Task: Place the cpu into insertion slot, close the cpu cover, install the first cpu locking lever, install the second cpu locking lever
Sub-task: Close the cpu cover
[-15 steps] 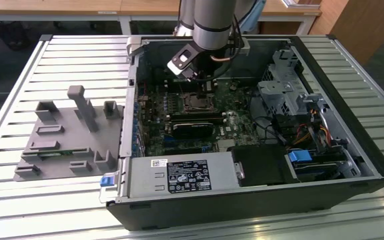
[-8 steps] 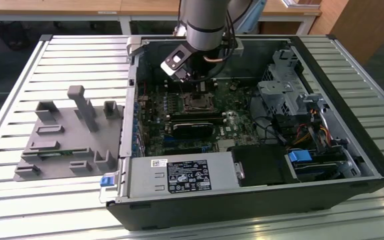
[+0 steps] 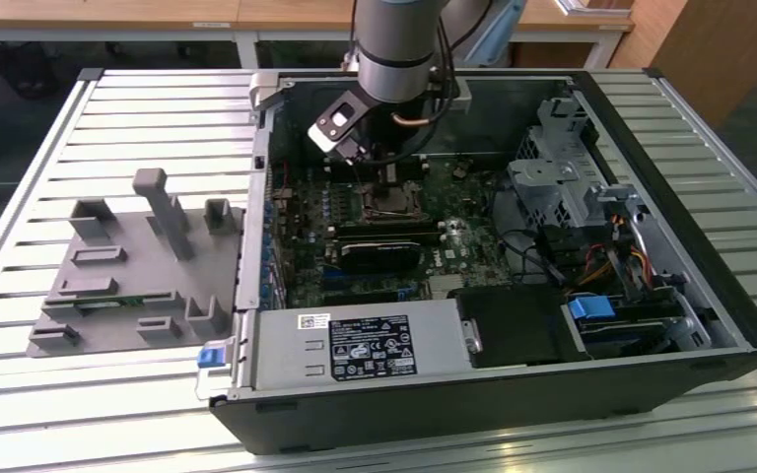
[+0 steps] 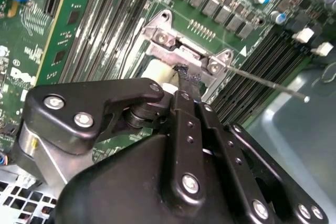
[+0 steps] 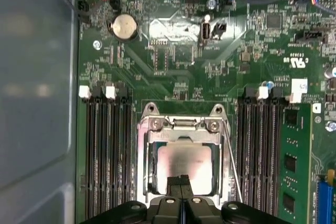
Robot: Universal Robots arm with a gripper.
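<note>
In the open computer case (image 3: 484, 419), above the motherboard (image 5: 173, 56), hovers low with the gripper (image 5: 181, 182), fingers together and clamping nothing, the tip seemingly touching the cpu cover (image 5: 181, 136). Shows the cpu (image 5: 184, 163) seated in the insertion slot (image 3: 389, 204), face visible through the cover's cut-out. Looks like the cover-closing step, nearly finished. Has one locking lever (image 4: 262, 81) loose, standing off beside the slot. Calls probably for steady pressure on the cover and a careful catch of that thin lever.
</note>
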